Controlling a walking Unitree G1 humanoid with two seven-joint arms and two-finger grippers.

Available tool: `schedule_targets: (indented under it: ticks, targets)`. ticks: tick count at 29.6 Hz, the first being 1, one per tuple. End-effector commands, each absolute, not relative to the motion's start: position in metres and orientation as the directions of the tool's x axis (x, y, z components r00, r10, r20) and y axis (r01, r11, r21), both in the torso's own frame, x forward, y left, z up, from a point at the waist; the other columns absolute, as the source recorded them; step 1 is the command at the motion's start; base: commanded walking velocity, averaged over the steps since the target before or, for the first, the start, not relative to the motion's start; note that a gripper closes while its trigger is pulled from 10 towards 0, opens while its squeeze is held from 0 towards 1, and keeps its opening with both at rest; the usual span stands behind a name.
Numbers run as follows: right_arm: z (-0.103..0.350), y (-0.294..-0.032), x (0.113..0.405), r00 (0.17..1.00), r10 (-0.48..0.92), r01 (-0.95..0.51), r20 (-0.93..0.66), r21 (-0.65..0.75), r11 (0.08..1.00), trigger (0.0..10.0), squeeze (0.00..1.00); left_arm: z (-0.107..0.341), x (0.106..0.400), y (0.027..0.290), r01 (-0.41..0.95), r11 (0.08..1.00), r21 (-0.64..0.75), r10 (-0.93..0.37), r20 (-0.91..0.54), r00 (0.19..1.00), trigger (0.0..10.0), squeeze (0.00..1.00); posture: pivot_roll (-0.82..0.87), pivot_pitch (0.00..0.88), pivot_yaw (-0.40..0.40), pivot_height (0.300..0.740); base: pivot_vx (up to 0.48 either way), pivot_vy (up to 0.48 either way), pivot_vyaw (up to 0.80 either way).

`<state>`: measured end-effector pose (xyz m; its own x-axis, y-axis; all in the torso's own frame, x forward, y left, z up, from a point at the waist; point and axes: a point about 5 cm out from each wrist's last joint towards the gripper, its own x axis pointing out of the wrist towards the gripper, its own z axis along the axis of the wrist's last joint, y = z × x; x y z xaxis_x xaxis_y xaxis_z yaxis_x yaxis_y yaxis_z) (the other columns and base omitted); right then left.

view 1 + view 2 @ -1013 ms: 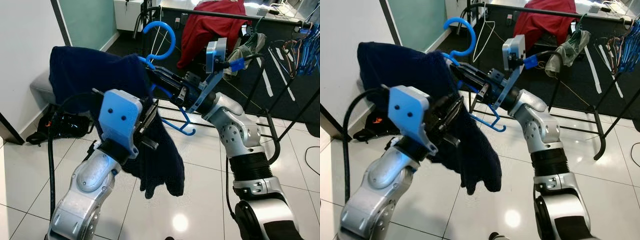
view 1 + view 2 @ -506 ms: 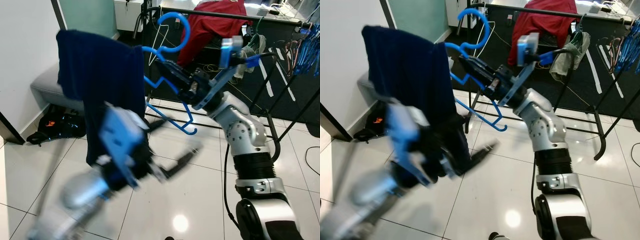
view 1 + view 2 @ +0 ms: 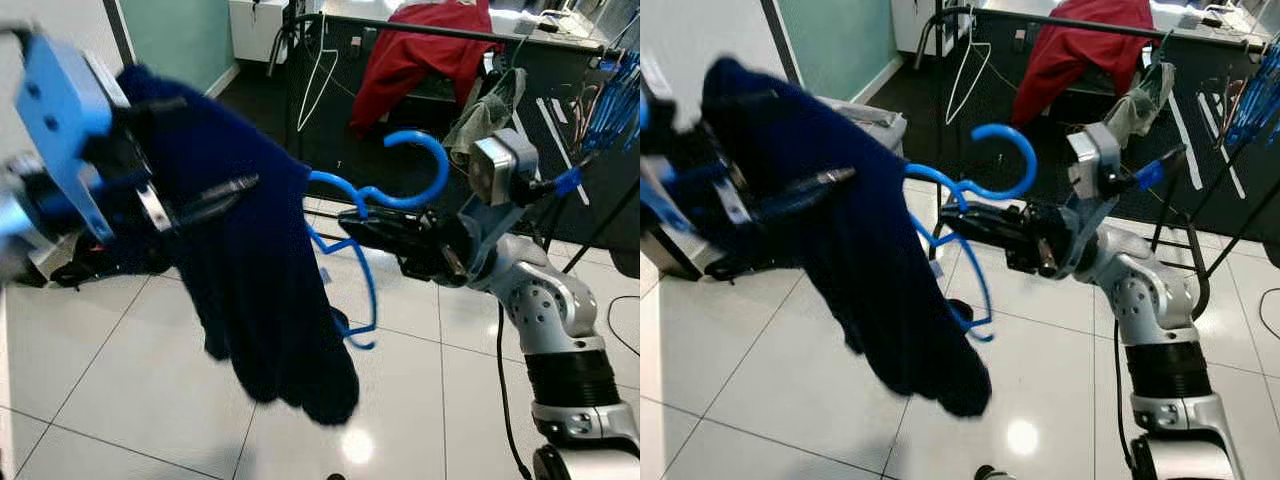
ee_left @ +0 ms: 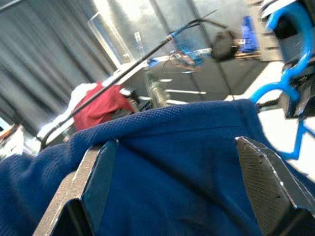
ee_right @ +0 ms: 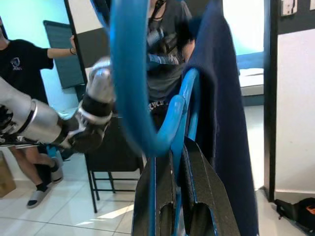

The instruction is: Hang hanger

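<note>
Rack behind; hanger lower, right tool clamped; left tool raised, spread over garment

Clothes rack on a glossy tiled floor

A red garment lies behind the black rail and a grey-green cloth hangs below it; blue hangers cluster nearby, and two people stand behind.

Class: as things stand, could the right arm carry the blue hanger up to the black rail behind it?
Probably yes: the right gripper clamps the blue hanger, and open space lies between it and the black rail.
</note>
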<state>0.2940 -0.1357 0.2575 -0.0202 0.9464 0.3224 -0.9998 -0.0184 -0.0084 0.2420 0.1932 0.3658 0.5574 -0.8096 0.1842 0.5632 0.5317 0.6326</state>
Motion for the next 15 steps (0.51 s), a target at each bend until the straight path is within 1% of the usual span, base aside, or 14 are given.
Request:
schedule_targets:
  ticks: [1, 3, 5, 6, 7, 8, 10, 11, 12, 13, 15]
  targets:
    - [0.250, -0.134, 0.292, -0.023, 0.957, -1.000, 0.288, 0.011, -0.028, 10.0, 0.00, 0.378, 0.235, 0.195, 0.571, 0.471, 0.673, -0.849, 0.170, 0.501, 10.0, 0.00, 0.03, 0.071, -0.014, 0.740, 0.000, 0.000, 0.00]
    - [0.249, -0.134, 0.292, -0.016, 0.957, -1.000, 0.289, 0.010, -0.020, 10.0, 0.00, 0.384, 0.232, 0.195, 0.608, 0.417, 0.675, -0.880, 0.132, 0.456, 10.0, 0.00, 0.03, 0.067, -0.007, 0.740, 0.000, 0.000, 0.00]
    - [0.248, -0.135, 0.291, -0.010, 0.956, -1.000, 0.293, 0.010, -0.013, 10.0, 0.00, 0.385, 0.231, 0.197, 0.649, 0.349, 0.676, -0.904, 0.060, 0.424, 10.0, 0.00, 0.04, 0.064, 0.002, 0.740, 0.000, 0.000, 0.00]
    - [0.248, -0.135, 0.291, -0.010, 0.956, -1.000, 0.293, 0.010, -0.013, 10.0, 0.00, 0.385, 0.231, 0.197, 0.649, 0.349, 0.676, -0.904, 0.060, 0.424, 10.0, 0.00, 0.04, 0.064, 0.002, 0.740, 0.000, 0.000, 0.00]
    - [0.248, -0.136, 0.293, 0.008, 0.953, -1.000, 0.303, 0.011, 0.005, 10.0, 0.00, 0.378, 0.228, 0.198, 0.695, 0.291, 0.658, -0.919, -0.011, 0.395, 10.0, 0.00, 0.04, 0.065, 0.008, 0.740, 0.000, 0.000, 0.00]
    - [0.248, -0.136, 0.293, 0.008, 0.953, -1.000, 0.303, 0.011, 0.005, 10.0, 0.00, 0.378, 0.228, 0.198, 0.695, 0.291, 0.658, -0.919, -0.011, 0.395, 10.0, 0.00, 0.04, 0.065, 0.008, 0.740, 0.000, 0.000, 0.00]
    - [0.248, -0.136, 0.294, 0.027, 0.949, -1.000, 0.313, 0.011, 0.024, 10.0, 0.00, 0.372, 0.226, 0.198, 0.736, 0.240, 0.633, -0.929, -0.070, 0.364, 10.0, 0.00, 0.04, 0.065, 0.009, 0.740, 0.000, 0.000, 0.00]
    - [0.248, -0.136, 0.294, 0.027, 0.949, -1.000, 0.313, 0.011, 0.024, 10.0, 0.00, 0.372, 0.226, 0.198, 0.736, 0.240, 0.633, -0.929, -0.070, 0.364, 10.0, 0.00, 0.04, 0.065, 0.009, 0.740, 0.000, 0.000, 0.00]
    - [0.249, -0.136, 0.299, 0.067, 0.943, -0.998, 0.327, 0.012, 0.067, 10.0, 0.00, 0.353, 0.221, 0.198, 0.787, 0.174, 0.591, -0.926, -0.175, 0.336, 10.0, 0.00, 0.04, 0.067, 0.008, 0.740, 0.000, 0.000, 0.00]
    - [0.249, -0.136, 0.299, 0.067, 0.943, -0.998, 0.327, 0.012, 0.067, 10.0, 0.00, 0.353, 0.221, 0.198, 0.787, 0.174, 0.591, -0.926, -0.175, 0.336, 10.0, 0.00, 0.04, 0.067, 0.008, 0.740, 0.000, 0.000, 0.00]
    - [0.251, -0.137, 0.306, 0.121, 0.929, -0.992, 0.349, 0.015, 0.123, 10.0, 0.00, 0.327, 0.216, 0.197, 0.863, 0.115, 0.492, -0.915, -0.286, 0.285, 10.0, 0.00, 0.04, 0.070, 0.005, 0.740, 0.000, 0.000, 0.00]
